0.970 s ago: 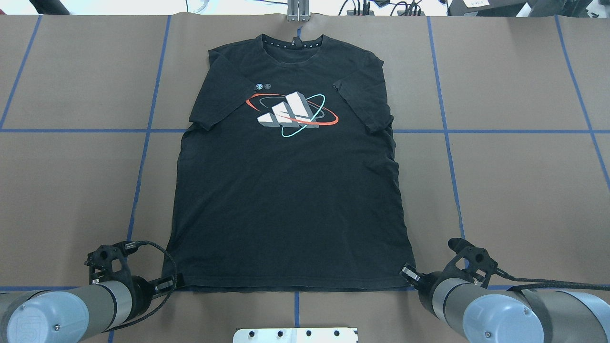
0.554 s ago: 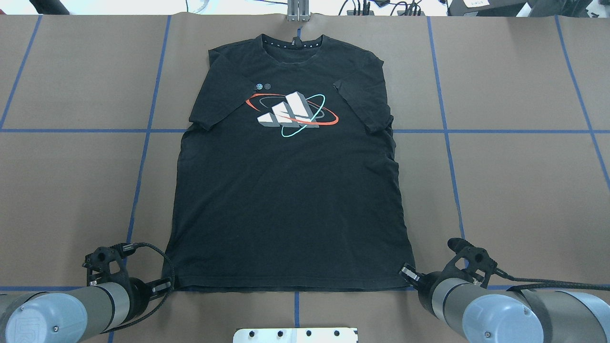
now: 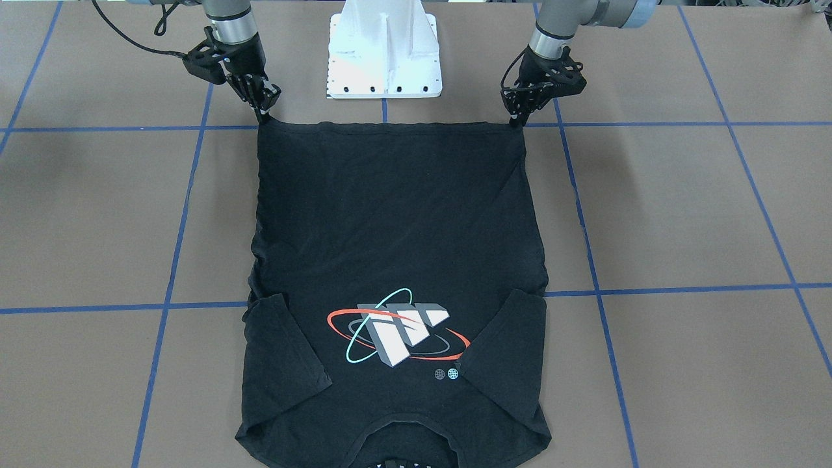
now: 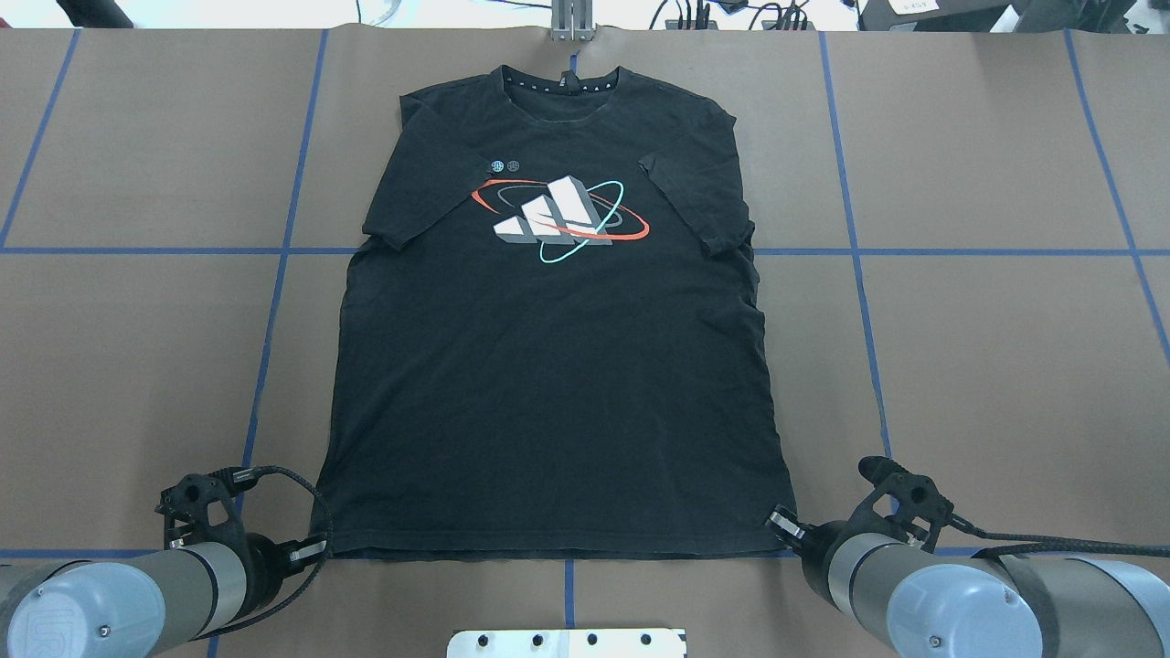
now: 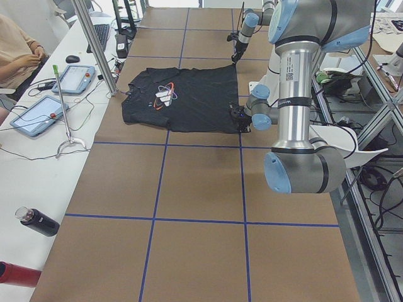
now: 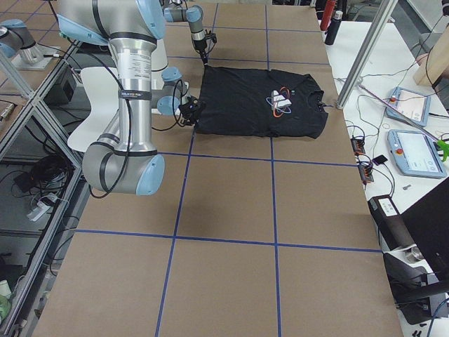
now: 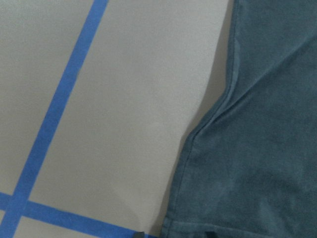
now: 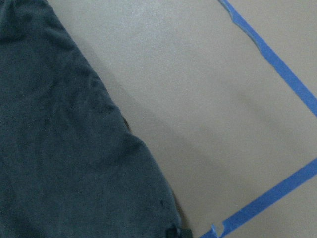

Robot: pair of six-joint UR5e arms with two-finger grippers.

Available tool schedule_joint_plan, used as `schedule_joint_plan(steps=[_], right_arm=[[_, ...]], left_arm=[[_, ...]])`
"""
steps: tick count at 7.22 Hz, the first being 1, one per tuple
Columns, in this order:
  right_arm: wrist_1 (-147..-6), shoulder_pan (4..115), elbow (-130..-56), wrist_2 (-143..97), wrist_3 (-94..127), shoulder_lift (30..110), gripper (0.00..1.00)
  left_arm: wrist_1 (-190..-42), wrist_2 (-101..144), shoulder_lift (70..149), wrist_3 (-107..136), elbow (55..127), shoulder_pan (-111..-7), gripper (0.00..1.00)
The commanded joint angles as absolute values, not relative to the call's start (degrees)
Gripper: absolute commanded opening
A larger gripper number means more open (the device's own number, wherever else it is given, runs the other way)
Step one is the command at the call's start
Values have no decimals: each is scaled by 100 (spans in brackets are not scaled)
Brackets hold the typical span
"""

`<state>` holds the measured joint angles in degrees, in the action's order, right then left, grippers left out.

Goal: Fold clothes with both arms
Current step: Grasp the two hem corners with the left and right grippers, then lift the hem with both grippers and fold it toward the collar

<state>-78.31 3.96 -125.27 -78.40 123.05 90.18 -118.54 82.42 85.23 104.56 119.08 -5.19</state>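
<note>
T-shirt (image 4: 548, 366) lies flat on the worktop (image 4: 987, 366), front up, centred between the two arms. Collar (image 4: 559, 84) is at the far edge, away from the robot. Hem (image 4: 548, 551) is on the near side, just ahead of the white base pedestal (image 3: 383, 58). Logo (image 4: 558, 219) faces up on the chest. Both short sleeves lie angled in against the body.

Left hand (image 3: 518, 119): down at the hem's left corner, fingers still slightly apart, closing on the fabric. A diagonal crease runs from that corner into the body. The left wrist view shows the shirt's side edge with a crease, and bare worktop with blue tape lines (image 4: 271, 320) beside it. The fingers are barely in frame.

Right hand (image 3: 263, 116): at the hem's right corner, fingers closed to a point on the cloth, corner drawn slightly toward the tip. The right wrist view shows the shirt corner at the bottom edge, with tape just beside it.

Hem runs straight between the two hands, down on the worktop.

Side bench beyond the collar end: two tablets (image 5: 36, 114), a seated person (image 5: 19, 53), a black bottle (image 5: 36, 222).
</note>
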Motion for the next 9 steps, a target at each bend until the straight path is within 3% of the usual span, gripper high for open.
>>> schedule_joint_plan(steps=[1,4,6,8,9], right_arm=[[-7831,474,-12551,-7883,12305,9018,0],[-7866,598,-12988,-8103,12313,9218,0],[-8277,598,-13480,-8393,12322,9290,0],[-8314,886,-13465,-8612,12287,9107,0],[-8636,1244,-13326,-8953,12191,8740,0]], left_arm=[[-11787,8479,8517,10450,12023,-536,0],[-10971,8991,8358,10433,13163,-545,0],[-10925,9132,8358,10563,13463,-571,0],[-10934,9175,8594,10530,13544,-703,0],[-10934,9263,8909,10442,13500,-1260,0]])
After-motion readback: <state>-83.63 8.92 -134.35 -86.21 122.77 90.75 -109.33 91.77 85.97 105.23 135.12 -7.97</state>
